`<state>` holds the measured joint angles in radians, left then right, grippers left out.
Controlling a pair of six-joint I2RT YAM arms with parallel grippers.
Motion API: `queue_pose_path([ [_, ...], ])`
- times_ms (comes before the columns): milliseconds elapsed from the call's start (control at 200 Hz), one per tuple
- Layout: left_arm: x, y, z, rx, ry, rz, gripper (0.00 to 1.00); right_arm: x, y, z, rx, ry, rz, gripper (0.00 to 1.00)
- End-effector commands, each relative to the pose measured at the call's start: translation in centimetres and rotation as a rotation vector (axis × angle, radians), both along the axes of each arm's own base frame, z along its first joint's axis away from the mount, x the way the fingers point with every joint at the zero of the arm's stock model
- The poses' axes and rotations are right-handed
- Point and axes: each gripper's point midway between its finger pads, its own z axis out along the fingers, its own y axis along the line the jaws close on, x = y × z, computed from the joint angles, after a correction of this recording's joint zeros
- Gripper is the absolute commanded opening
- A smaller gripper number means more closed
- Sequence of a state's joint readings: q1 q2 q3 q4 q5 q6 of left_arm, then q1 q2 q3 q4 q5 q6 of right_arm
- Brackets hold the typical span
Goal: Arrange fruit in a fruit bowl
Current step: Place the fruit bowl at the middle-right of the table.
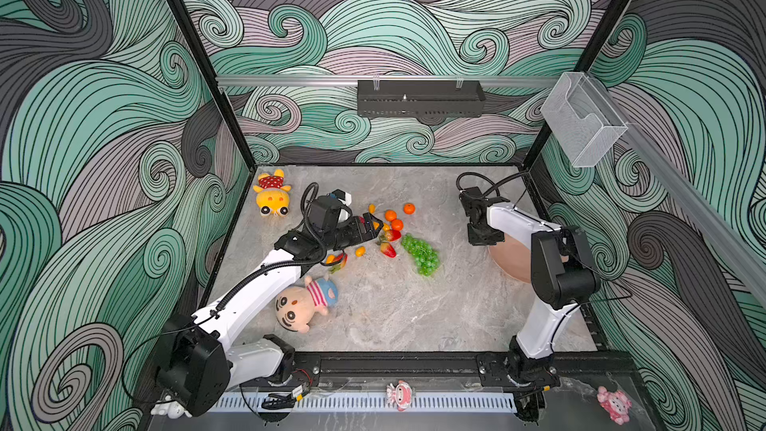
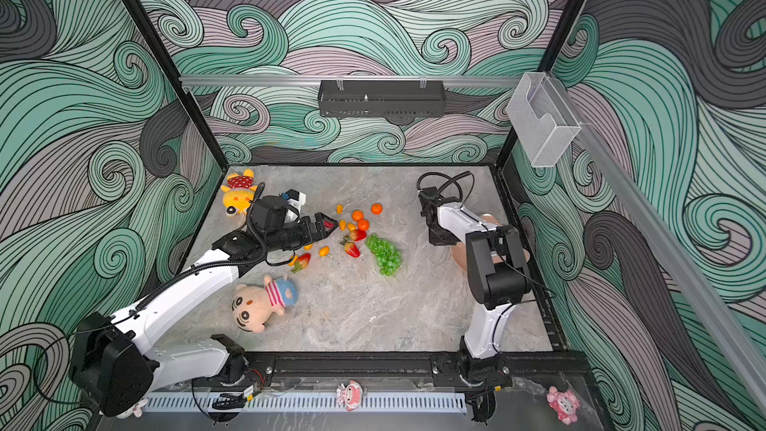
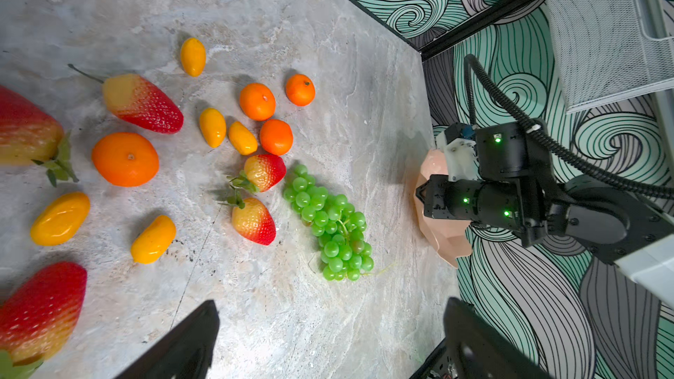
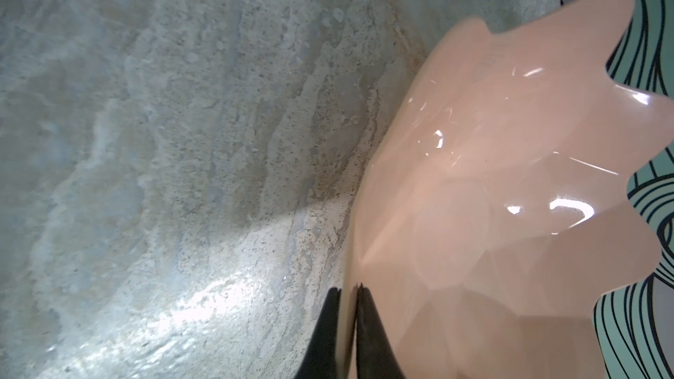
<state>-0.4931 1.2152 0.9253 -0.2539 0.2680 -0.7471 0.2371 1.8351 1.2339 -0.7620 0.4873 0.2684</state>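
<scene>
At three o'clock, right gripper (image 4: 348,290) pinches the fruit bowl (image 4: 510,195) rim; left gripper (image 3: 332,308) gapes empty; likely next, drag it toward the grape bunch (image 3: 332,224).

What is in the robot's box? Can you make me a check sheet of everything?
Surface: grey marbled table.
Job's things: fruit scattered on the table, with the grape bunch nearest the fruit bowl; no fruit seen in the bowl.
Clutter: yellow plush doll, boy plush doll.
Grippers: left gripper open over the fruit, holding nothing; right gripper shut on the bowl's rim.
Cables: black hose on the left arm, cable loop at the right arm.
Surroundings: wave-patterned walls, black tray, white mesh basket.
</scene>
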Motion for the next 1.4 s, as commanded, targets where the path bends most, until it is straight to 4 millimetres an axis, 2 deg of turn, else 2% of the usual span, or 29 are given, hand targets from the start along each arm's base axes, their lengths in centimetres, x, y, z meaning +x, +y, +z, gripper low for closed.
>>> queue_pose_path([
  [0,-0.2,1.0,-0.4,0.039,0.004,0.022,0.99,0.3,1.4,0.0,0.051,0.0,0.021,0.03],
  [60,-0.4,1.1,-0.7,0.05,0.011,0.019,0.99,0.3,1.9,0.0,0.061,0.0,0.036,0.0],
  [185,-0.7,1.8,-1.0,0.083,0.018,0.031,0.98,0.4,3.5,-0.1,0.082,-0.004,0.08,0.0],
  [385,-2.0,5.3,-2.0,0.208,0.026,0.136,0.99,0.6,7.2,-0.1,0.082,0.0,0.185,0.0],
  [680,-4.5,9.7,-2.8,0.3,-0.002,0.259,0.98,0.5,15.8,-0.2,0.085,0.004,0.395,0.0],
  [820,-5.2,10.6,-3.0,0.323,0.001,0.279,0.98,0.0,19.8,-0.4,0.07,0.016,0.499,0.0],
  [931,-5.6,11.1,-3.1,0.339,0.001,0.287,0.99,-0.4,22.0,-0.5,0.061,0.016,0.556,0.0],
  [1106,-5.7,11.0,-3.4,0.348,0.013,0.269,0.99,-0.3,23.1,-0.8,0.069,0.024,0.57,0.0],
  [1241,-5.7,10.2,-4.0,0.344,0.031,0.227,0.98,-0.1,23.5,-0.2,0.084,0.011,0.571,0.14],
  [1396,-5.4,8.3,-3.9,0.294,0.027,0.143,0.99,0.1,23.5,2.5,0.11,-0.046,0.57,0.26],
])
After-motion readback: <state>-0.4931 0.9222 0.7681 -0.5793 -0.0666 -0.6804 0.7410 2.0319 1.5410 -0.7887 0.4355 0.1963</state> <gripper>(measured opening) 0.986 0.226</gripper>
